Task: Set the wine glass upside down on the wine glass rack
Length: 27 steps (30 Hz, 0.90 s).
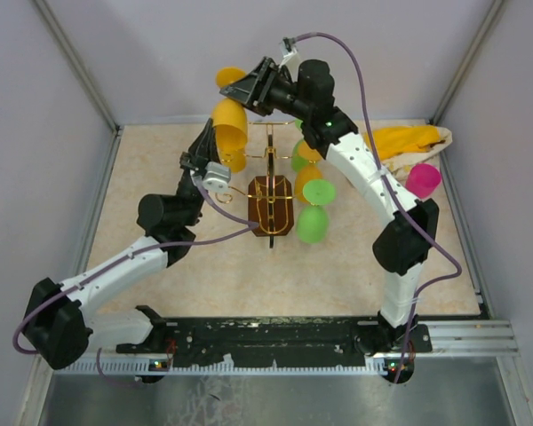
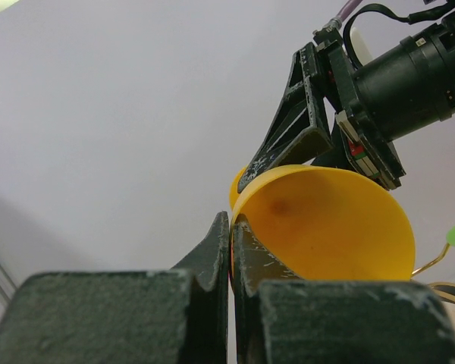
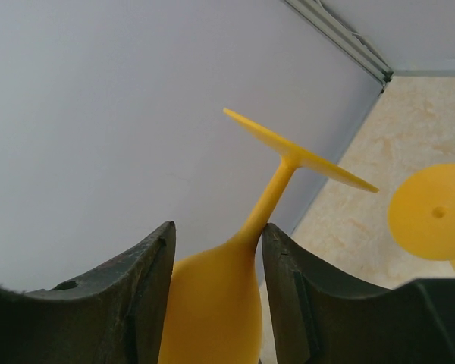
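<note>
Left gripper (image 2: 230, 231) is pinched shut on the rim of the yellow wine glass (image 2: 326, 235), midair near the wine glass rack (image 1: 271, 211), right gripper (image 3: 218, 235) straddles its bowl (grip unclear), looks light, stiff, slick, so I'd grab the stem.

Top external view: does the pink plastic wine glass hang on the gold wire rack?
No, the pink plastic wine glass sits by the yellow cloth, apart from the gold wire rack.

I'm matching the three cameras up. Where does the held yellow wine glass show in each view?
Top external: yellow wine glass, upper centre-left.
Left wrist: its bowl, lower centre-right.
Right wrist: bottom centre, stem rising to the foot.
Shared landmark: the right tool flanking the glass's stem.
</note>
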### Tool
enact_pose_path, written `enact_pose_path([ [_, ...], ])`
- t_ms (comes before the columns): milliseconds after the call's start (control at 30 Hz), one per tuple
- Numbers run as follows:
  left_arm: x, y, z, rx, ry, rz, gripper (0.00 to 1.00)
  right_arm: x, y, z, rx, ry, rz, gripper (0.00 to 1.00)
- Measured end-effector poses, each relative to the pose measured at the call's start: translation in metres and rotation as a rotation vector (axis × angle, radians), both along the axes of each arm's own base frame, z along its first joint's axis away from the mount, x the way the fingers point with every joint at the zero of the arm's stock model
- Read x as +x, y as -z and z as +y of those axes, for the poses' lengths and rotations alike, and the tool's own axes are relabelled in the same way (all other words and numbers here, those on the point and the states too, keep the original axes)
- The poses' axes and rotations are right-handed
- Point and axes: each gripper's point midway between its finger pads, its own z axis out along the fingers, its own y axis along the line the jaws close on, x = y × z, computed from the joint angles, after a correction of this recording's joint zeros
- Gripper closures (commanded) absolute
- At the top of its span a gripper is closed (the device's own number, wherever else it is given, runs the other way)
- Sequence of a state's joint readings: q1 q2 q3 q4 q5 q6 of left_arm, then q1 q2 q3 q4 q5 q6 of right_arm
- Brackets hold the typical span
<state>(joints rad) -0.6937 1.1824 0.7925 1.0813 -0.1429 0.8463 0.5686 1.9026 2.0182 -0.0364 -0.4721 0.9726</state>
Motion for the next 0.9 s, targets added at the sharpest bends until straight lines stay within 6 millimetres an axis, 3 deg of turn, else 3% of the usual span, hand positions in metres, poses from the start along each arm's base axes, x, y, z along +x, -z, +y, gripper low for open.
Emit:
enact_pose_path([
  [333, -0.001, -0.002, -0.001, -0.022, -0.018, -0.018, 1.0, 0.009, -0.003, -0.007, -0.004, 0.046, 0.006, 0.85],
  [433, -0.001, -0.003, 0.001, -0.031, -0.024, -0.02, 0.99, 0.01, -0.002, -0.008, -0.012, 0.052, 0.0, 0.9],
  [600, -0.001, 0.001, 0.005, -0.035, -0.035, -0.009, 1.0, 0.009, 0.001, -0.008, -0.034, 0.052, -0.024, 0.91],
  [733, -0.005, 0.004, 0.008, -0.038, -0.032, -0.006, 1.0, 0.006, 0.003, -0.006, -0.047, 0.037, -0.024, 0.79],
  [900, -0.007, 0.006, 0.009, -0.038, -0.028, -0.008, 1.0, 0.002, 0.003, -0.004, -0.052, 0.022, -0.021, 0.74],
])
